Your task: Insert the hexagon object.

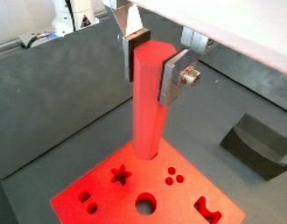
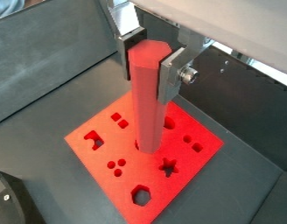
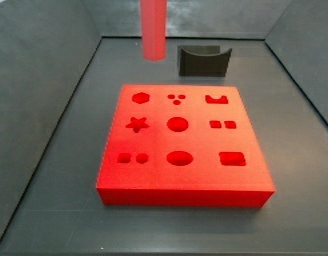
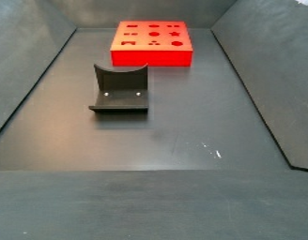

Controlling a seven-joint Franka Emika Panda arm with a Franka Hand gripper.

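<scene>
Between the silver fingers (image 1: pixel 178 74) of the gripper (image 2: pixel 150 54) hangs the hexagon object (image 1: pixel 147 96), a long pale-red peg held upright with the pads clamped on its upper end; both wrist views show this grip. Its lower end looks to hover over the red block (image 3: pixel 183 150), though whether it touches the surface cannot be told. In a side view only the peg's lower part (image 3: pixel 153 28) shows, at about 11 o'clock from the block's middle, and the gripper itself is out of frame there. My reading is that the carry is nearly done and the fitting has not begun: the peg must be brought over the hexagonal hole (image 3: pixel 141 98) at the block's far-left corner, its flats turned to match, then lowered straight. Neighbouring holes, such as the star (image 3: pixel 137 125) and the round one (image 3: pixel 178 124), lie near enough to catch a misaligned tip. Behind the block, at about 1 o'clock, stands the dark curved holder (image 3: pixel 203 60), apart from the peg's path. The grey floor (image 4: pixel 182 131) shows nothing else in the way.
</scene>
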